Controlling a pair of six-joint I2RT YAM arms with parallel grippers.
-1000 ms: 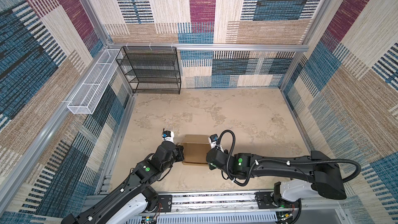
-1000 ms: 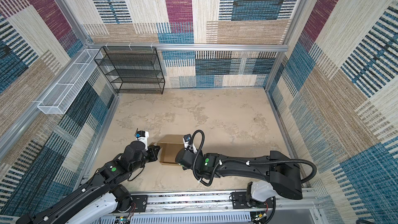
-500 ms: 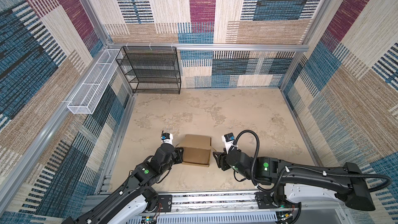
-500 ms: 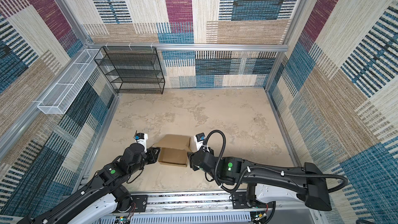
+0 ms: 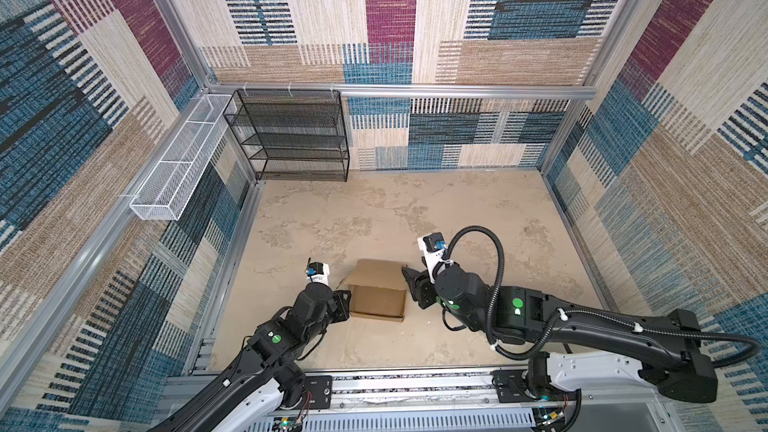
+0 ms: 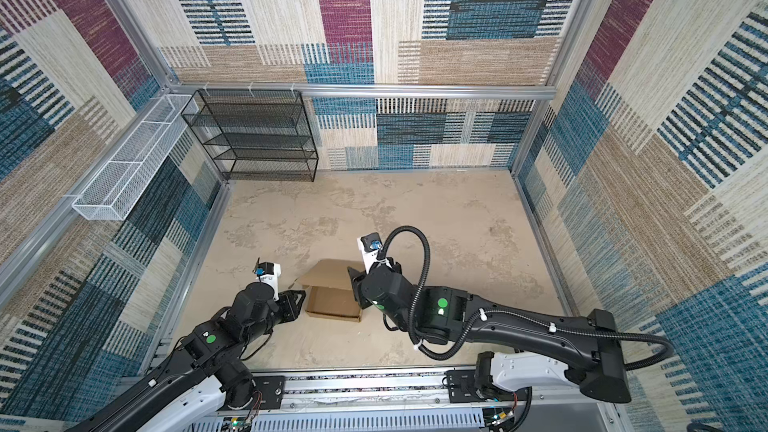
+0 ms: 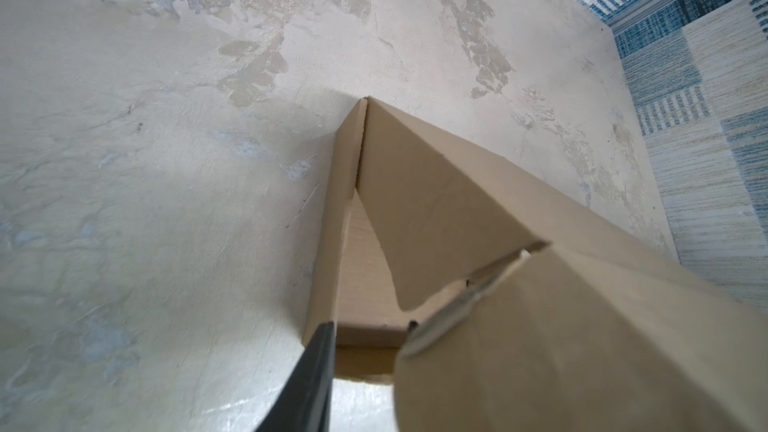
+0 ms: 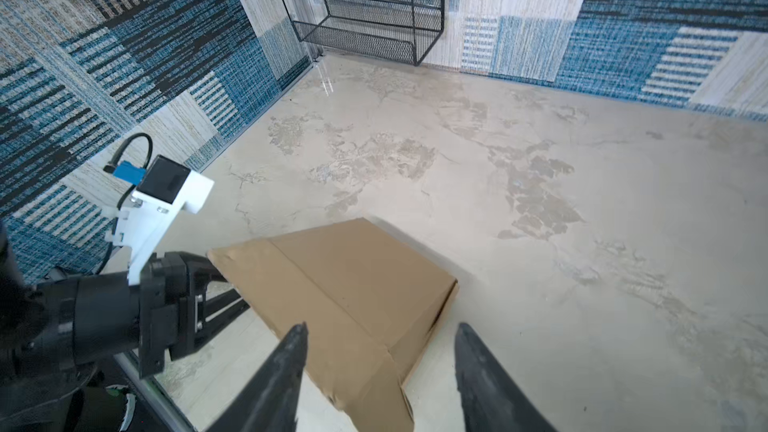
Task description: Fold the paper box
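Task thing: the paper box (image 5: 378,297), a plain brown corrugated cardboard mailer, sits on the beige mottled desk (image 5: 374,209). It is well apart from the black wire-mesh shelf rack (image 5: 291,135), on the robot's side of the desk.
Box state: mostly formed. The lid panel slopes over the tray instead of lying flat. The left wrist view shows a wedge-shaped gap at the box (image 7: 457,201) end nearer the rack, with a rounded lid flap hanging loose.
Left claw: the left claw (image 5: 343,305) is at the box end nearer the rack. One black finger (image 7: 316,367) touches the side wall there. Cardboard hides the other, so whether it grips cannot be told.
Right claw: the right claw (image 8: 380,326) is at the end farther from the rack, with its jaws apart over the box corner and holding nothing.
Step in hand: probably closing the lid.
Next move: it likely calls for steering the loose flap inside the side wall, then pressing the lid down evenly from both ends while the tray is kept from sliding.
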